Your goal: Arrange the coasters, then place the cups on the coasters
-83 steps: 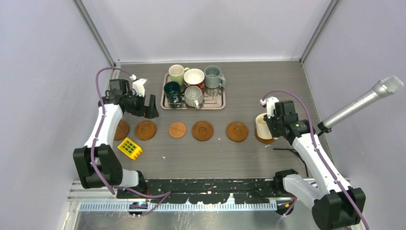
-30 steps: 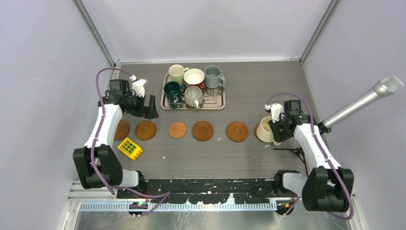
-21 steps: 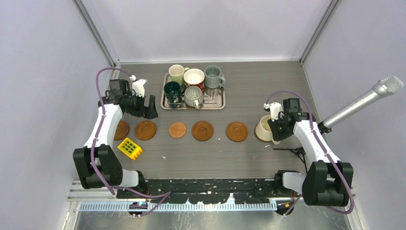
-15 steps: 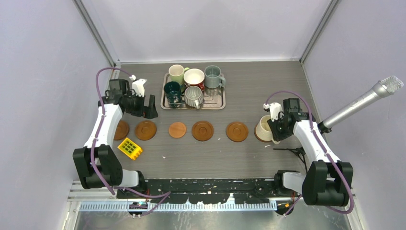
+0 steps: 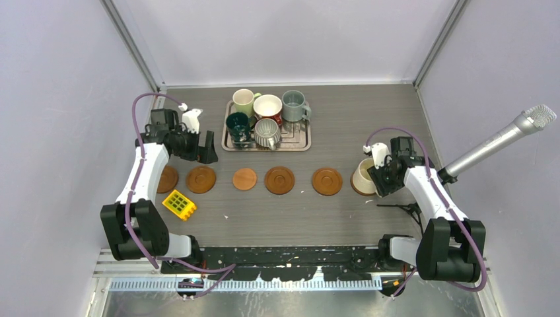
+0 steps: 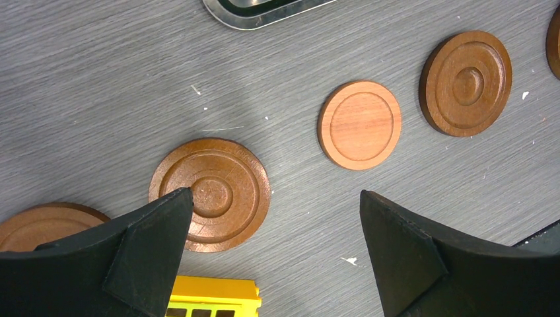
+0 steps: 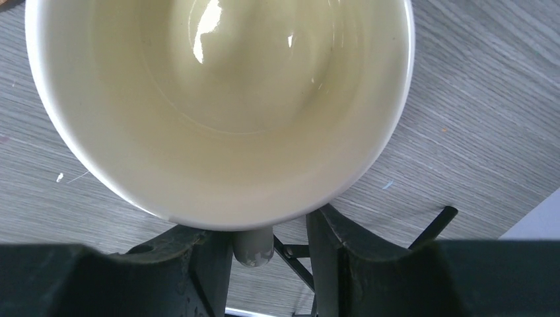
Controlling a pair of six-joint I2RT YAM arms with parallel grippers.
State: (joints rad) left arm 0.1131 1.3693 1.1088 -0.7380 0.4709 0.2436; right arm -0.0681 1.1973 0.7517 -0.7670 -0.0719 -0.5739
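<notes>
Coasters (image 5: 279, 179), six round brown wooden discs, lie in a row across the grey wood-grain worktop (image 5: 370, 119), and the third from the left is plainer and lighter. The rightmost coaster (image 5: 357, 190) shows only as a brown edge under the cream ceramic mug (image 5: 364, 174) that sits on it. The right hand (image 7: 267, 254) is at that mug, with a finger on either side of the small handle (image 7: 253, 249). A gap shows beside the handle, so the grip is released. The left hand (image 6: 276, 193) hangs spread wide and holding nothing above the left end of the row, near the yellow grid block (image 5: 179, 204). Behind the row, the rectangular silver metal tray (image 5: 300, 142) carries five more mugs: the pale green mug (image 5: 245, 100), the white mug with a red outside (image 5: 267, 107), the grey-blue mug (image 5: 293, 104), the dark green mug (image 5: 237, 123) and the grey-white ribbed mug (image 5: 267, 132).
</notes>
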